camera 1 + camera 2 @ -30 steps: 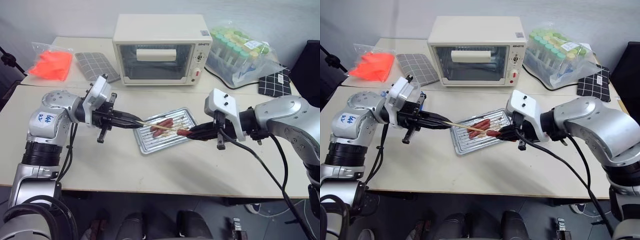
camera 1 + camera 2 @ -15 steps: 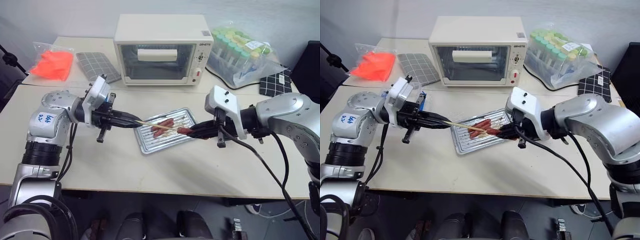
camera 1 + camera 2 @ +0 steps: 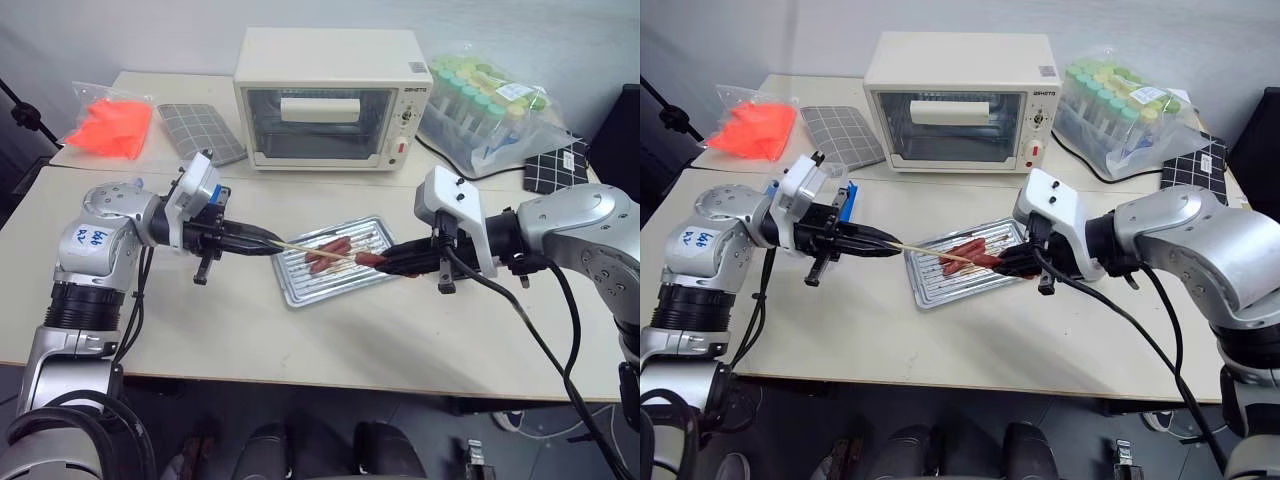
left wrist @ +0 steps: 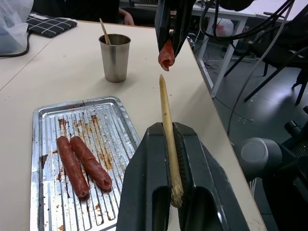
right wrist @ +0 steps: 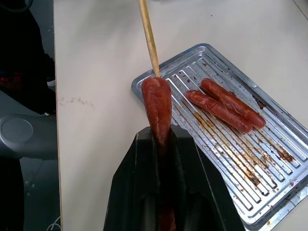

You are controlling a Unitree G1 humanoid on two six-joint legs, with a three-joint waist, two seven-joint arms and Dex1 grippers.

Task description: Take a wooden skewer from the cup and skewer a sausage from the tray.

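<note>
Skewer (image 4: 165,113): thin, stiff, snappable; your left gripper (image 4: 171,159) is clamped on its blunt end
Sausage (image 5: 157,107): soft, greasy; your right gripper (image 5: 162,144) pinches it, tip at 12 o'clock

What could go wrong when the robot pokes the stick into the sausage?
The wooden skewer tip sits right at the end of the sausage held in the right gripper, so it could slide off the rounded end instead of going in. The thin skewer, pinched at its far end by the left gripper, might bend or slip. A hard push could squeeze the sausage out, dropping it beside the tray.
</note>
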